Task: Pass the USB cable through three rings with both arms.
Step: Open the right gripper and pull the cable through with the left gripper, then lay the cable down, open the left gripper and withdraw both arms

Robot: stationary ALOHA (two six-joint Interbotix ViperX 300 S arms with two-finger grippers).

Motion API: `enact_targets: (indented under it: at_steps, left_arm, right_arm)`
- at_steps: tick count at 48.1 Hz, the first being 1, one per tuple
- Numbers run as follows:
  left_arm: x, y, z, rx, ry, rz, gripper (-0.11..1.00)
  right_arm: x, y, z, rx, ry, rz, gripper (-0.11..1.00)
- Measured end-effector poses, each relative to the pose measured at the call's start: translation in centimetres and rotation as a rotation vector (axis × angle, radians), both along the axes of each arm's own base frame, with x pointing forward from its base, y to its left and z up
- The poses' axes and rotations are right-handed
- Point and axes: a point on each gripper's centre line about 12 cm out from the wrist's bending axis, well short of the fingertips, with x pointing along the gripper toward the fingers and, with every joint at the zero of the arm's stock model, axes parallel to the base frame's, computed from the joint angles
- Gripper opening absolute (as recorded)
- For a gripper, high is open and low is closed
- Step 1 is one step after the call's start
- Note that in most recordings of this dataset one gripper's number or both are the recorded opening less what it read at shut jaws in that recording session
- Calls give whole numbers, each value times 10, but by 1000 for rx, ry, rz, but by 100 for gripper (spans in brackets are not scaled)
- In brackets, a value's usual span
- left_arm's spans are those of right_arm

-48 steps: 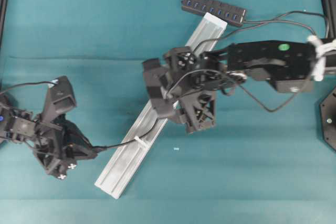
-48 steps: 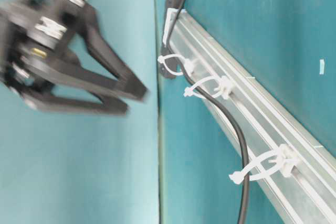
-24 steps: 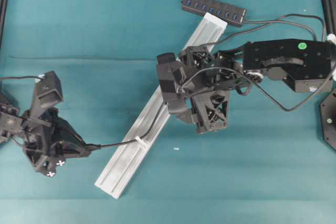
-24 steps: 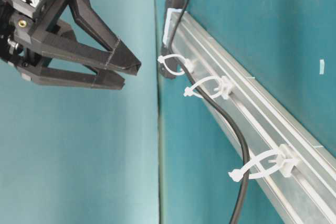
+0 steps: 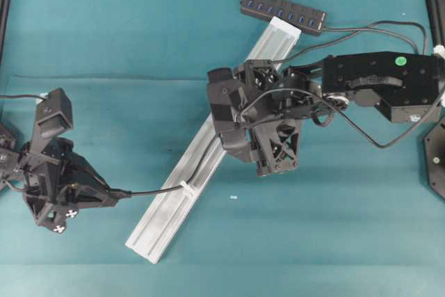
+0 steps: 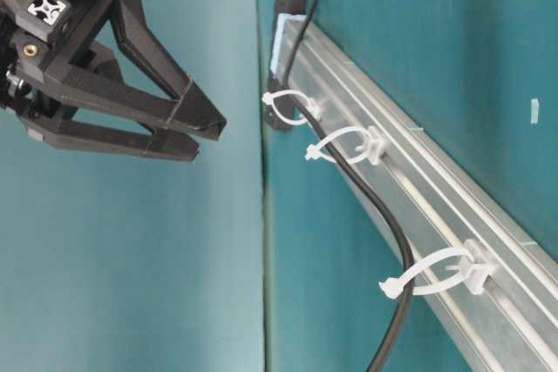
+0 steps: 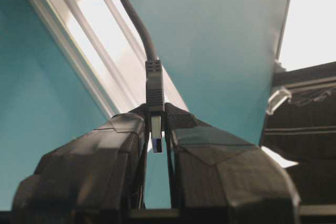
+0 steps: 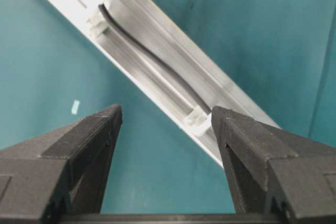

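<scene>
The black USB cable runs from the hub along the silver rail. In the table-level view it passes through all three rings: the far one, the middle one and the near one. My left gripper sits left of the rail's lower end, shut on the USB plug, whose silver tip shows between the jaws. My right gripper hangs open above the rail's middle. It holds nothing, and its right fingertip is close to a ring.
The black hub lies at the rail's upper end. The right arm's own black wiring loops beside its forearm. A small white scrap lies on the teal mat right of the rail. A black base sits at the right edge.
My left gripper has drawn leftward with the plug, pulling more cable out past the near ring. The right arm shifted a little rightward over the rail, still open.
</scene>
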Motion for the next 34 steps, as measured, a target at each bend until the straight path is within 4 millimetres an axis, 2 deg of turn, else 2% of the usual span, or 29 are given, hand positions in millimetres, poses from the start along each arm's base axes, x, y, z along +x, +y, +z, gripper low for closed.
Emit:
enact_targets:
  at_steps: [15,19,29,32,34]
  left_arm:
    - [0,0,0,0,0,0,11]
    - [0,0,1,-1,-4,0,28]
    - [0,0,2,0,-6,-1,87]
    - [-1,0,2,3,-9,-3,97]
    - [-1,0,2,6,-9,-5,98]
  right_arm:
    - [3,1,1,-2,-23,0,79]
    - [3,1,1,-2,-23,-2,79]
    - [3,1,1,-2,-26,0,79]
    - [3,1,1,-2,-29,-1,79]
    - [3,1,1,-2,-30,-1,79]
